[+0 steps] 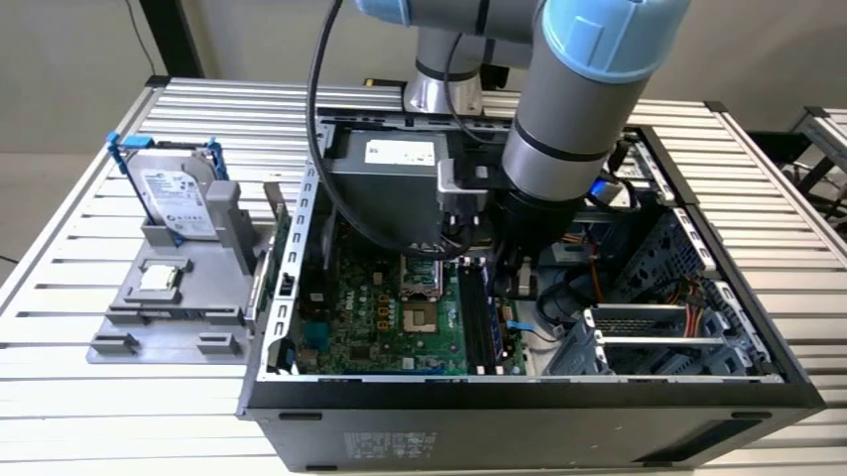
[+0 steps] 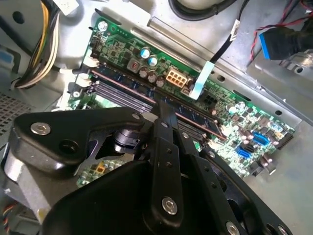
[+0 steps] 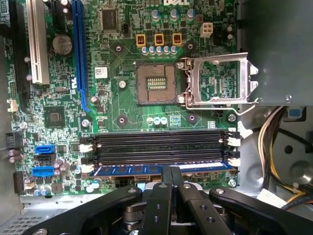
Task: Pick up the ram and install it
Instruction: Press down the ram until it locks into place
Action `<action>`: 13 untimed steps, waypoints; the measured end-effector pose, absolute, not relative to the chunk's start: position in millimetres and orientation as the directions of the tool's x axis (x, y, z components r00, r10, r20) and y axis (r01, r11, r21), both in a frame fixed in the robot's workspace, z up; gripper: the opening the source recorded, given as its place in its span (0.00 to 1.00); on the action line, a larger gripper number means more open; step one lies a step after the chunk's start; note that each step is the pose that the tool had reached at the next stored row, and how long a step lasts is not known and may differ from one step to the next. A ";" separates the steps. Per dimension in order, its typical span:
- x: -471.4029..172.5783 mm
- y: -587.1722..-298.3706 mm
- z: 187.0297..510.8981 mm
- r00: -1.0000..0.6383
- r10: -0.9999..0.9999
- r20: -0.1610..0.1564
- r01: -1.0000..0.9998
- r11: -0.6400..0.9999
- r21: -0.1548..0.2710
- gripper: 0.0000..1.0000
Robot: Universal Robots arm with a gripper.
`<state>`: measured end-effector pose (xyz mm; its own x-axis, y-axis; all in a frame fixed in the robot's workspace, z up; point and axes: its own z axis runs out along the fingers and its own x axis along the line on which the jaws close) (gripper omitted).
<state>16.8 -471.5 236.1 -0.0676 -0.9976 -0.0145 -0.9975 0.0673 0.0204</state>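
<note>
1. Hand (image 3: 171,177): fingers drawn together, tips pressed down on the top edge of the ram (image 3: 161,170). In both wrist views the tips meet on the stick's midpoint, probably so that the push spreads evenly to both ends.
2. Ram: lies along the nearest of the memory slots (image 3: 159,147), level with the board, not tilted. It looks seated or close to it; whether the white end latches (image 3: 234,161) have snapped shut I cannot tell. The other slots beside it are empty.
3. Beyond the slots: the CPU socket (image 3: 155,84) is bare, its metal retention frame (image 3: 217,81) swung open to one side, so that step is apparently undone.
4. Exterior view: arm (image 1: 556,119) reaches straight down into the open computer case (image 1: 530,397), which lies on its side, so the motherboard (image 1: 384,307) faces up for a vertical press.
5. On the exterior view's left, on the tabletop (image 1: 79,397), a grey parts holder (image 1: 166,297) keeps the hard drive (image 1: 173,188) upright and a small square chip (image 1: 162,276) flat, well apart from the case.
</note>
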 end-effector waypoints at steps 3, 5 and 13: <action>16.8 -472.0 230.6 -0.068 -0.998 -0.015 -0.998 0.067 0.020 0.00; 16.8 -472.2 226.9 -0.068 -0.998 -0.015 -0.998 0.067 0.020 0.00; 16.8 -472.3 221.6 -0.068 -0.998 -0.015 -0.998 0.067 0.020 0.00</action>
